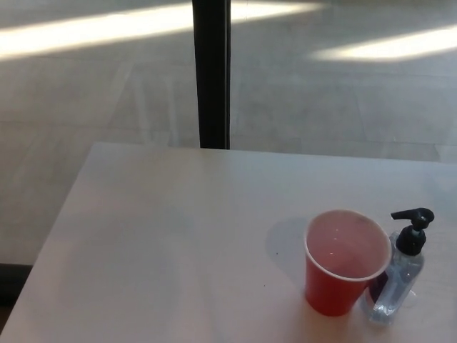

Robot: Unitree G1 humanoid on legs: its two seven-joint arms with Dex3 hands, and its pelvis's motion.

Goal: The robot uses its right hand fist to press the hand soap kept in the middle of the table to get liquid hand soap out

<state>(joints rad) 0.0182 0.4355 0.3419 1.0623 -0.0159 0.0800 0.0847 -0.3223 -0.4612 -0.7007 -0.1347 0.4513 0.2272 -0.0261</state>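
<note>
A clear hand soap bottle [398, 275] with a black pump head [412, 228] stands upright on the pale table [171, 243], near its front right. The pump spout points left, over a red plastic cup [343, 266] that stands touching the bottle's left side. The cup looks empty inside. Neither of my hands shows in the head view.
A black vertical post [212, 71] rises behind the table's far edge. Beyond it lies grey floor with bright sunlit stripes. The table's left edge runs diagonally toward the lower left corner.
</note>
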